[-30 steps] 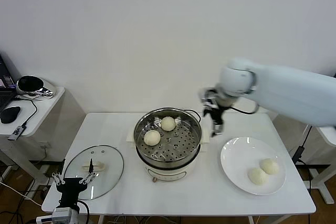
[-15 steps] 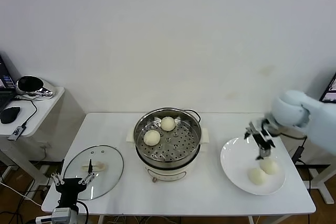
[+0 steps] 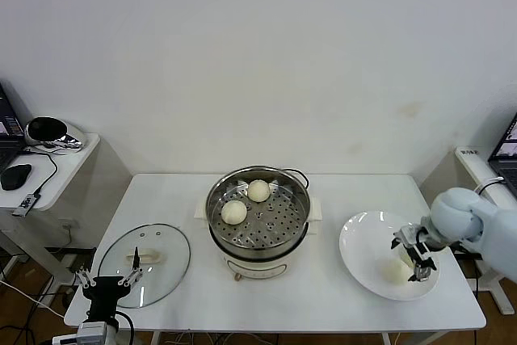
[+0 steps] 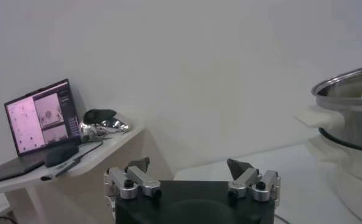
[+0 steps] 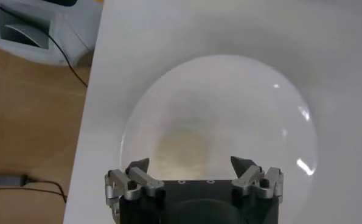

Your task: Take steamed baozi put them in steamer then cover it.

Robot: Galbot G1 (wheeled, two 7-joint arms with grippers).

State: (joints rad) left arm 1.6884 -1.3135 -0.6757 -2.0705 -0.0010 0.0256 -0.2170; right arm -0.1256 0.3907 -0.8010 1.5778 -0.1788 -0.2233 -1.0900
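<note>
**Ana:** Baozi count first: two are sitting in the steamer [image 3: 258, 216], one [image 3: 258, 191] toward the back of the perforated tray and one [image 3: 234, 212] at its left side. What is changing right now?

**Ben:** The right gripper [image 3: 416, 254] is the news. A second ago it was hanging beside the steamer's right rim; half a second ago it was arriving over the plate [image 3: 362, 241]; now it is dropping onto the plate's right side, right of the steamer. Its jaws are standing spread apart with nothing between them, and in the wrist view a pale bun [image 5: 184, 146] is lying just ahead of them.

**Ana:** So the third pick is starting?

**Ben:** I am judging it that way. Two buns are still waiting on the plate, though the gripper is hiding one in the head view; only one [image 3: 394, 271] is showing there.

**Ana:** And the cover?

**Ben:** The cover [image 3: 145, 253] is lying flat on the table [image 3: 323, 296], left of the steamer, untouched. The left gripper [image 3: 107, 282] is idling just in front of it, jaws apart and empty.

**Ana:** Any brands or writing?

**Ben:** None that I am managing to read. A laptop [image 4: 38, 119] is glowing on the side desk beyond the cover, but its screen is too small to make out.
</note>
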